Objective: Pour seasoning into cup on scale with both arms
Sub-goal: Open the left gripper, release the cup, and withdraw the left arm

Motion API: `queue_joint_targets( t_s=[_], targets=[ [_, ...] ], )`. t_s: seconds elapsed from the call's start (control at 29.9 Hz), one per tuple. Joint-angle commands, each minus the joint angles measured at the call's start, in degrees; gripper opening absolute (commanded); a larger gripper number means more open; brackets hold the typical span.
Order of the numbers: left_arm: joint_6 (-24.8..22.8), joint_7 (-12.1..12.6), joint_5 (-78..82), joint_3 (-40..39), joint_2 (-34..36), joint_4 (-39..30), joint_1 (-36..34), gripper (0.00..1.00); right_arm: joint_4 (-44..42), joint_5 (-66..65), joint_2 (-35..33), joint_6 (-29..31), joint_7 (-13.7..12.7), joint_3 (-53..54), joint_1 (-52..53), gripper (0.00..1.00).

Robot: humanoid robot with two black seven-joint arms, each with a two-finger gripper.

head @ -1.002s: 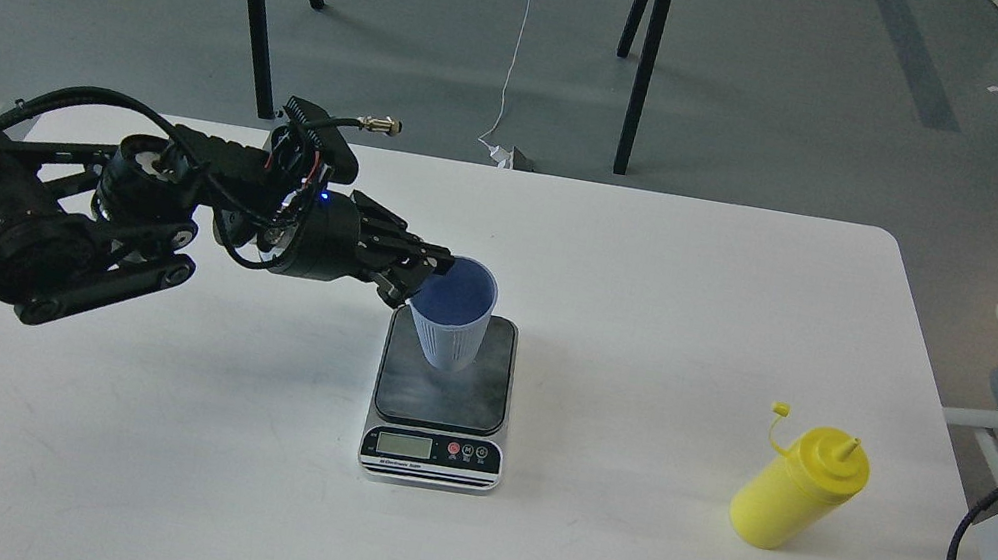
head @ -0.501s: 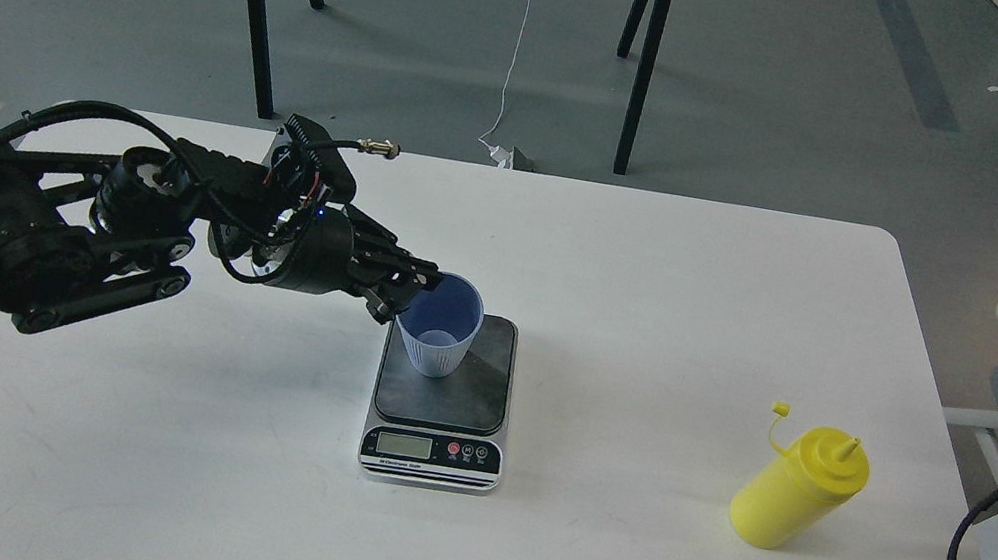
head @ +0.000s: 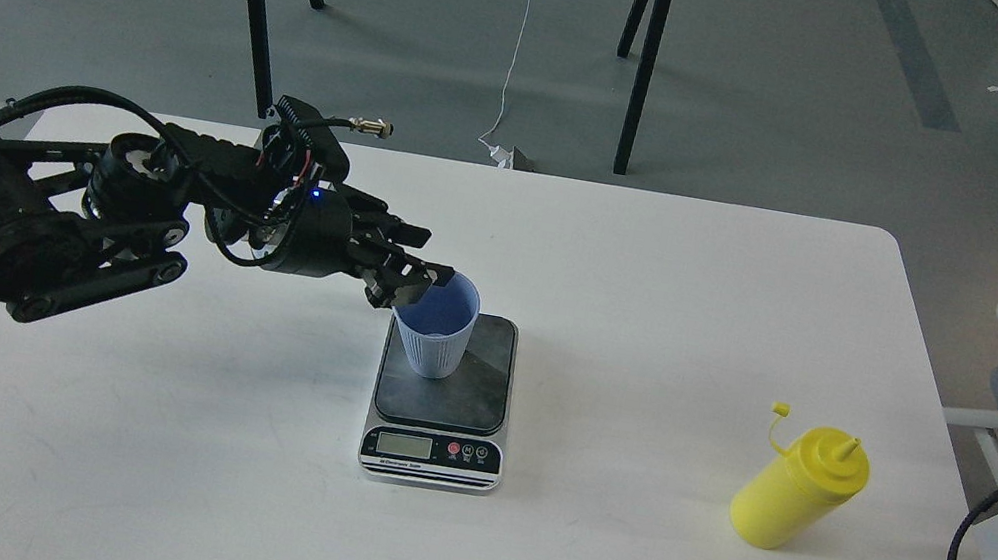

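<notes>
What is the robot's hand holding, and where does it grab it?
The left hand is at the cup's upper rim on its left side; the cup stands on the scale. The hand is open and not gripping it.

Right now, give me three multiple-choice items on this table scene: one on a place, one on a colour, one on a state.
1. Where does the cup stand?
A. On the scale's platform
B. On the bare table beside the bottle
C. On the floor

2. What colour is the seasoning bottle?
A. Red
B. Green
C. Yellow

3. How does the bottle's small tethered cap sit?
A. Pressed onto the nozzle
B. Off the nozzle, hanging to one side
C. Inside the cup

Key:
1 A: the cup's base rests on the dark platform of the scale.
2 C: the whole bottle is bright yellow.
3 B: the cone nozzle is bare and the cap sticks out to the side on its strap.
</notes>
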Motion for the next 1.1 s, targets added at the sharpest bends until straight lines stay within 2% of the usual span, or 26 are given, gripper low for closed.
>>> queue_joint_targets(
  t_s=[0.0,0.2,0.4,0.57,0.7,0.8,1.07],
  targets=[
    [0.11,-0.03,-18.09,-5.31,0.08,0.33,0.63,0.99,3.73,0.08,-0.06,0.0,0.74,0.0,-3.86,0.99],
    [-0.41,0.32,-49.12,-7.42,0.78,1.21,0.46,1.0,14.19,0.08,0.38,0.0,2.24,0.09,-15.03,0.99],
    [-3.05,1.37,-73.83,-16.99,0.08,2.79,0.72,1.0,21.84,0.17,0.73,0.0,2.24,0.09,-23.29,0.99],
    [-8.05,1.37,-90.18,-22.97,-2.55,11.12,6.07,1.0,26.94,2.71,0.99,0.0,1.98,-1.22,-30.06,0.97],
    [-11.57,1.37,-97.93,-26.14,-4.31,16.41,9.06,1.0,28.79,3.07,5.9,0.0,2.59,-1.67,-35.86,0.96],
    [-11.49,1.55,-100.76,-28.43,-4.75,16.95,11.0,1.0,30.28,3.07,9.07,0.0,2.77,-1.93,-38.33,0.98],
    [-10.87,2.34,-100.5,-28.43,-4.75,16.95,11.09,1.0,31.52,3.07,11.1,0.0,2.33,-9.92,-39.3,0.98]
  ],
)
